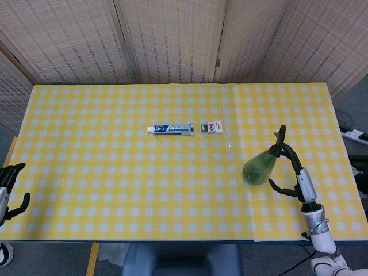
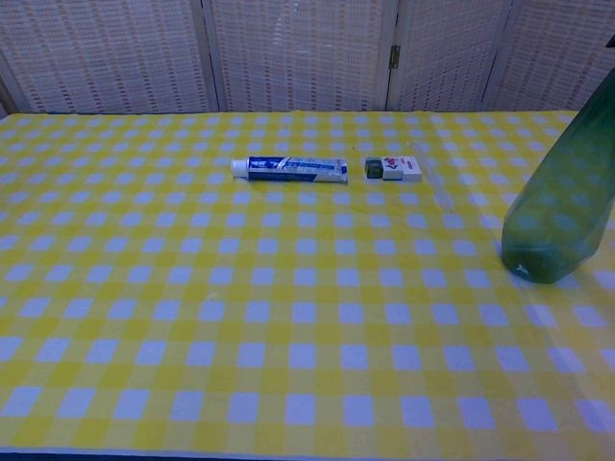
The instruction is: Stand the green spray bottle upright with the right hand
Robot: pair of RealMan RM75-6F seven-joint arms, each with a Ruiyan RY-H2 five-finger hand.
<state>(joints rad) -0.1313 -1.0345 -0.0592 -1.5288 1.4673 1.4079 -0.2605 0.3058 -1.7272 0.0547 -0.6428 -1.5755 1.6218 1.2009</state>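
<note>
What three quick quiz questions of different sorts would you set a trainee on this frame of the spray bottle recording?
1. True or false: the green spray bottle stands straight upright.
2. Multiple choice: what lies immediately right of the toothpaste tube in the head view? A) a small box B) a cup C) a sponge
3. Short answer: where is the right hand relative to the bottle?

Key
1. False; it leans toward the right, with its base on the table.
2. A.
3. At the bottle's right side, fingers curved near its neck and body; whether they touch it cannot be told.
</note>
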